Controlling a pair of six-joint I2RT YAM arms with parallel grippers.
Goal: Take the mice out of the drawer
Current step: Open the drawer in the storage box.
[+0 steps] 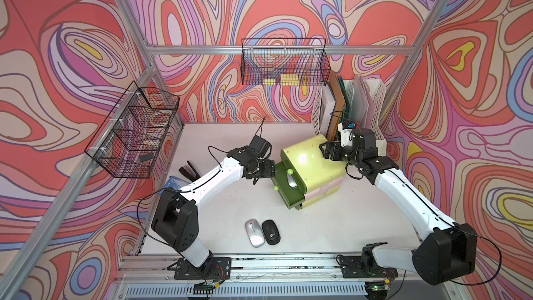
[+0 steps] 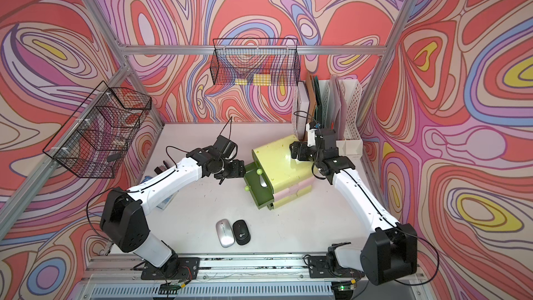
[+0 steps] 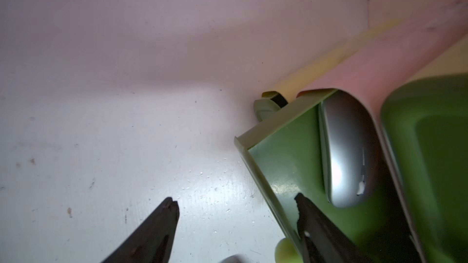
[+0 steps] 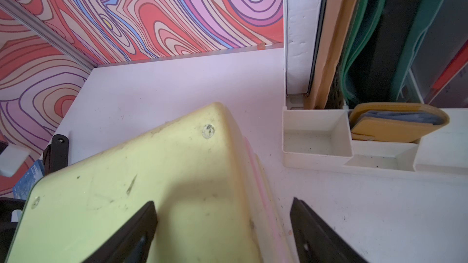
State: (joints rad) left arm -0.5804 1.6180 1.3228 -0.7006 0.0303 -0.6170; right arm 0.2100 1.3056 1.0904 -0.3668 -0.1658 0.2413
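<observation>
The desk (image 1: 331, 226) is a plain white board, scuffed and speckled. It is boxed in by walls (image 1: 259, 10) printed with swirling bands of red, pink, purple and blue, with yellow spots. An aluminium frame (image 1: 230, 50) runs along the walls and carries two black wire baskets, a back basket (image 1: 285, 64) and a side basket (image 1: 132, 131). A white file rack (image 1: 377, 105) stuffed with folders stands in the far corner on the robot's right. A black stapler (image 1: 189, 171) and a blue packet (image 1: 173, 183) lie near the left arm.

In front of the rack sits a drawer unit (image 1: 314, 165) with a yellow-green top and pink and yellow tiers below. Its dark green middle drawer (image 1: 288, 197) is pulled out toward the left arm and has a pale green knob (image 1: 290, 172) on its front.

A silver mouse (image 3: 347, 148) lies in the drawer, partly under the unit's top. The left claw (image 3: 236, 198) hangs at the drawer's front wall, spread wide and holding nothing. One finger is over the drawer floor just beside the mouse and the other is over bare desk.

The right claw (image 4: 222, 201) is also spread wide and empty at the unit's rear corner. One finger is over the top and the other is past the unit's side. Whether it touches the unit cannot be told.

A second silver mouse (image 1: 254, 232) and a black mouse (image 1: 271, 232) lie side by side near the desk's front edge, well apart from both claws.
</observation>
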